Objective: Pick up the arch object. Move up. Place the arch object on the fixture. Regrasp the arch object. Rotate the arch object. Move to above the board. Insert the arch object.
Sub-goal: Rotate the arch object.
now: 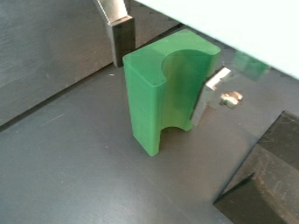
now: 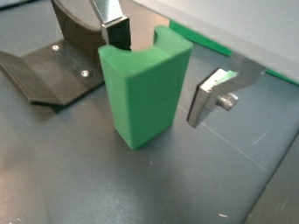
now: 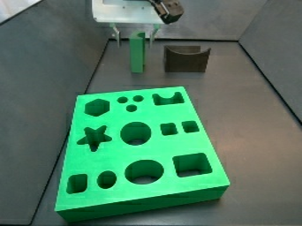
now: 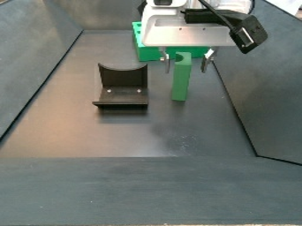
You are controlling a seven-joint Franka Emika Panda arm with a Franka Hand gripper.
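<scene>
The board (image 3: 141, 146), a bright green slab with star, hexagon, circle, square and arch cut-outs, lies nearest the camera in a side view, every visible cut-out still empty. Beyond the board, the arch object (image 3: 138, 51) stands upright on the dark table (image 3: 253, 124), its curved notch at the top end, as a wrist view (image 1: 166, 96) shows. The gripper (image 4: 184, 58) is lowered over it, and the fingers (image 2: 216, 96) are spread to either side of the block, with a gap visible between the silver plate and the green face in both wrist views; they have just let go of it. Beside the arch object, well clear of the board's far edge, the fixture (image 3: 185, 58) sits bare, its U-shaped dip holding nothing, as both side views show (image 4: 120, 86). By this reading the gripper has already closed once and has now released the block. The lift, the placing on the fixture, the regrasp, the rotation, the move above the board and the insertion are all still to do.
</scene>
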